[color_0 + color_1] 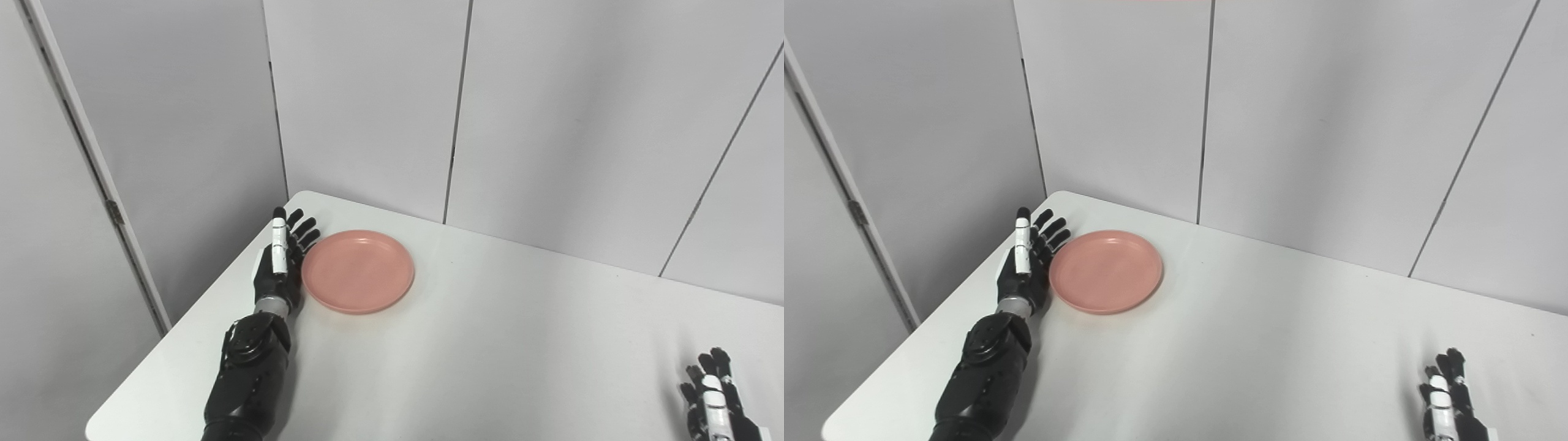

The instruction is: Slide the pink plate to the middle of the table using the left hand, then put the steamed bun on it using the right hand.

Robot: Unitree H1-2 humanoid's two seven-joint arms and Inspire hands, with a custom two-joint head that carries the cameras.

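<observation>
I've set my left robot hand (278,269) open, edge-on against the pink plate (358,271) for pushing; right robot hand (713,398) waits open.

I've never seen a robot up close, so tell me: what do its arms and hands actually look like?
The left hand is glossy black with slim jointed fingers; one digit carries white segments. A silver metal ring forms the wrist, and behind it the forearm is a bulky black shell with a round joint cover. The right hand, only partly in view, shows the same black fingers and a white strip. No cables or sleeves show.
</observation>
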